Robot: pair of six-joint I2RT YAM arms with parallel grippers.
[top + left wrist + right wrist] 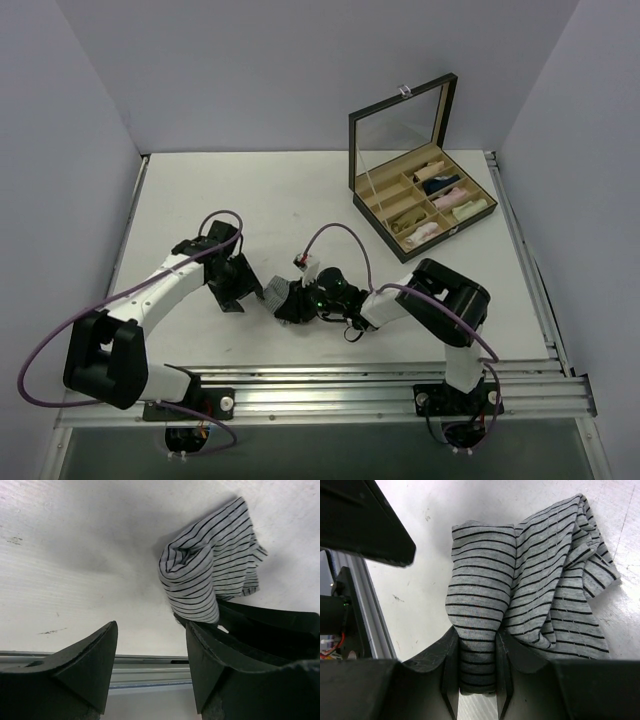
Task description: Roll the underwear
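Observation:
The underwear [520,580] is grey cloth with thin dark stripes, bunched on the white table. In the top view it [275,293] lies between the two arms. My right gripper [477,667] is shut on a folded end of the underwear, which is pinched between both fingers. My left gripper [150,655] is open and empty, just left of the underwear [210,565], with its right finger [220,670] next to the cloth's lower edge. The right gripper's dark body shows behind that finger.
An open dark box [392,234] with compartments holding small rolled garments stands at the back right. A metal rail [330,385] runs along the table's near edge. Grey walls enclose the table on the left, back and right.

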